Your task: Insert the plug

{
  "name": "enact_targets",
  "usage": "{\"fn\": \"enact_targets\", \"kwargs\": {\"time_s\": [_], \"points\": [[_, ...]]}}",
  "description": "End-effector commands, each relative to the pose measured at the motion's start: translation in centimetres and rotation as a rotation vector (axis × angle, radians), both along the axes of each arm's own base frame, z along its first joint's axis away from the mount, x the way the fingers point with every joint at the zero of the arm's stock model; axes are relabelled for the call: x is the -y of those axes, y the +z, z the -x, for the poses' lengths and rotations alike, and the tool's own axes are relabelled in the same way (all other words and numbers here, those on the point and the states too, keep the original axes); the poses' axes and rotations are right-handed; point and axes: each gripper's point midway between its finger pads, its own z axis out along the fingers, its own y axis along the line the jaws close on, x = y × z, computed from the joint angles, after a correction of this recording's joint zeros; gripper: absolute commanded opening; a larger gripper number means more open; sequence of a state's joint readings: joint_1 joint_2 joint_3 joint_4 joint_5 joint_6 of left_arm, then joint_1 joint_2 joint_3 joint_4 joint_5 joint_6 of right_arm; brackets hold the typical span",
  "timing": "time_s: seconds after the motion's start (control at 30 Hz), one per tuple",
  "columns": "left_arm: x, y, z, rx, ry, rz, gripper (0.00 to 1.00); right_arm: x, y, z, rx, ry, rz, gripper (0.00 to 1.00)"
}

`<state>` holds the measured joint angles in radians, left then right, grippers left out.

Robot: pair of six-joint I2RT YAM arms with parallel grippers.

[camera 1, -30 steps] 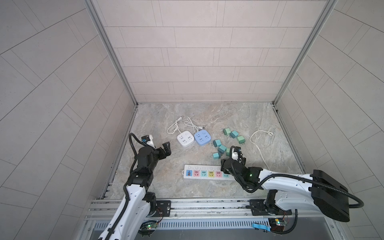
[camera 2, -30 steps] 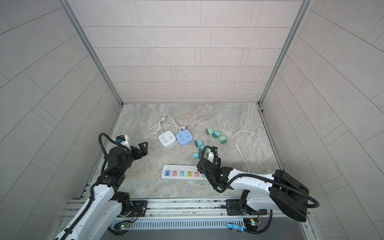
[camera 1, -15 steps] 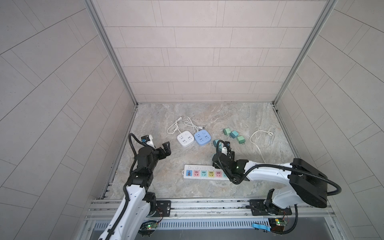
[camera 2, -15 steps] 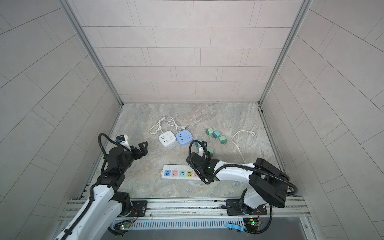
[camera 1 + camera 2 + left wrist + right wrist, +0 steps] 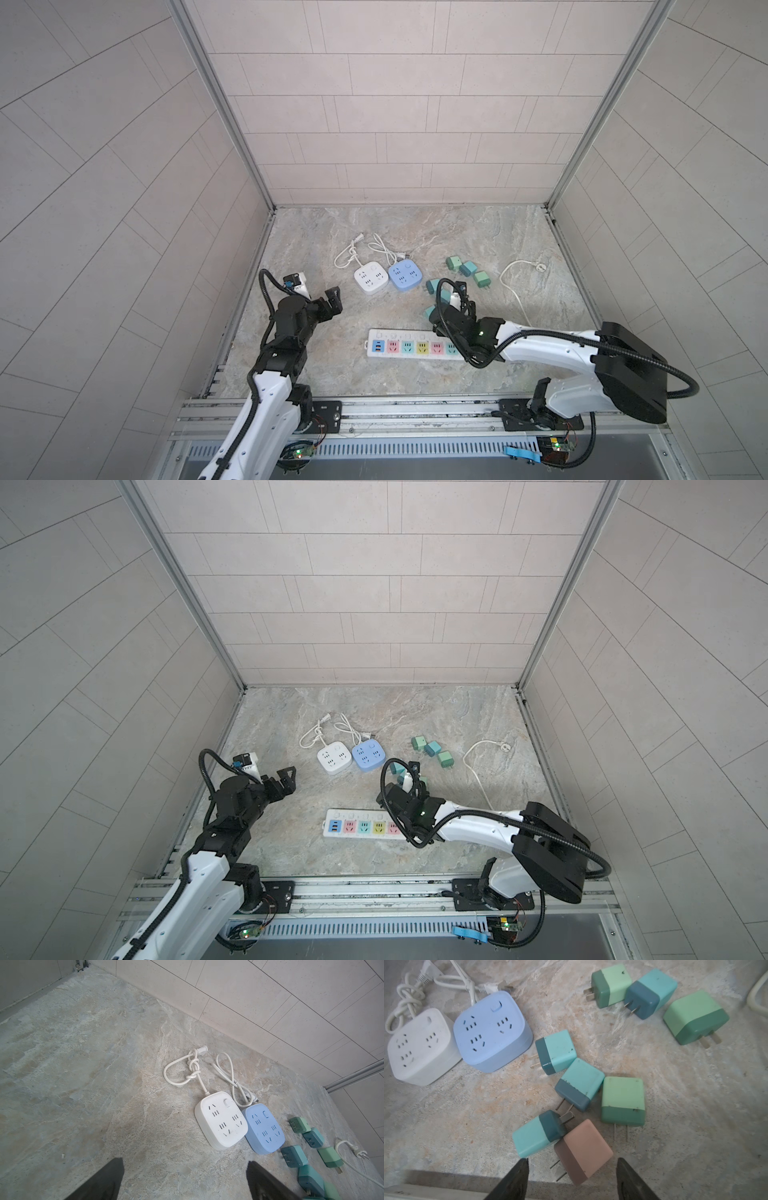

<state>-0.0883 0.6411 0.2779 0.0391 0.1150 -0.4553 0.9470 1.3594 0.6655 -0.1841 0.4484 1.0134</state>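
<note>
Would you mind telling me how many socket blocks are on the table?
3: a white square block beside a blue square block mid-table, and a long strip nearer the robot, its right end hidden under the right arm.

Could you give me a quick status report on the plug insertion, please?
Left gripper open, holding nothing. Right gripper open over pink plug, no grip yet. Teal plug lies against it, crowding one side.
</note>
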Motion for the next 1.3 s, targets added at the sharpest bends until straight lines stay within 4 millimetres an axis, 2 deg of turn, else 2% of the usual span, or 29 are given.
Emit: {"fn": "enact_targets", "kwargs": {"time_s": [0.0,0.2,0.57,0.87,1.13,1.27], "points": [[0.0,0.2,0.0,0.014,0.008,0.008,1.0,0.8,-0.7,0.1,-0.028,-0.012,0.001,0.67],[0.0,0.3,0.1,0.018,0.006,0.011,1.0,1.2,-2.2,-0.5,-0.065,-0.032,0.018,0.65],[0.0,0.3,0.1,0.02,0.006,0.012,1.0,-1.6,-2.5,-3.1,-0.099,0.034,0.158,0.67],[0.1,0.3,0.2,0.019,0.004,0.011,1.0,-3.0,-2.8,-5.8,-0.115,0.057,0.248,0.67],[0.1,0.3,0.2,0.02,0.003,0.014,1.0,-4.5,-2.8,-6.8,-0.131,0.157,0.237,0.66],[0.1,0.3,0.2,0.02,0.002,0.015,1.0,-4.9,-3.9,-7.2,-0.177,0.191,0.188,0.62]]}}
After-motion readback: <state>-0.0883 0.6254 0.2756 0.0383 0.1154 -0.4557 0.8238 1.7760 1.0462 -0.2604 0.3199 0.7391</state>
